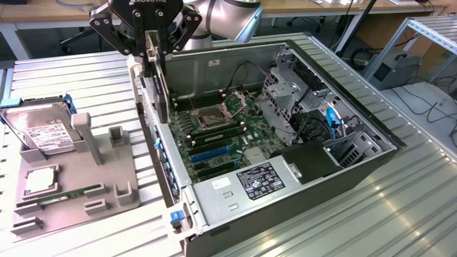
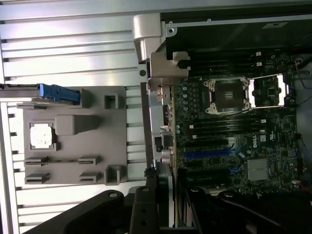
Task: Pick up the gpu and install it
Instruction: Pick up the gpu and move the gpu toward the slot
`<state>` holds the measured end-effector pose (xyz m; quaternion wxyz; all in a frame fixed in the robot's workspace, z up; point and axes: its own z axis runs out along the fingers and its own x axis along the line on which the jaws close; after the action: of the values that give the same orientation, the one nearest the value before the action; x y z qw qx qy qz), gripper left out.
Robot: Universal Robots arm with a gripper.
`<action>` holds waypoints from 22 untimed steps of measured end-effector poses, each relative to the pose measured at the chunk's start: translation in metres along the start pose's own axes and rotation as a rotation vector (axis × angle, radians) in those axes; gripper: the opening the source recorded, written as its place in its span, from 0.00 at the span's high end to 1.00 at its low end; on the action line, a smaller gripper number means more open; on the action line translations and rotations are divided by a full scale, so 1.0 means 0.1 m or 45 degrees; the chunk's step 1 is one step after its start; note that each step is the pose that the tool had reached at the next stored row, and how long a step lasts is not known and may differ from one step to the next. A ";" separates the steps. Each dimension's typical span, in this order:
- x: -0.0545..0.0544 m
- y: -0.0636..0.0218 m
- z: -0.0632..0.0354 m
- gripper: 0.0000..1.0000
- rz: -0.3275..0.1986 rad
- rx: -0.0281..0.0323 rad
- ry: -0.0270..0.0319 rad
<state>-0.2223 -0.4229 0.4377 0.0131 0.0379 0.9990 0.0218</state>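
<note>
Overhead, gripper [image 1: 152, 51] mostly closed, pinching the gpu [image 1: 160, 91] on edge, card hanging upright over open computer case [image 1: 371, 160] wall, gray parts tray [image 1: 71, 214] at nine o'clock in exterior view, ribbed metal table [image 1: 400, 214], lab desks behind.

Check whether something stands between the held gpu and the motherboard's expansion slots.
Nothing visible does. The gripper holds the gpu upright above the open case, at its edge on the exterior view's left. The blue expansion slots lie bare inside, with no cable across them.
</note>
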 end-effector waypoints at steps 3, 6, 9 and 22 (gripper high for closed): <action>-0.04 0.002 0.006 0.73 0.000 0.0000 0.0000; -0.10 0.006 0.021 0.73 0.000 0.0002 0.0000; -0.21 0.011 0.050 0.73 0.000 0.0012 -0.0001; -0.31 0.016 0.112 0.73 0.000 0.0019 -0.0001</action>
<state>-0.1905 -0.4233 0.4274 0.0131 0.0378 0.9990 0.0211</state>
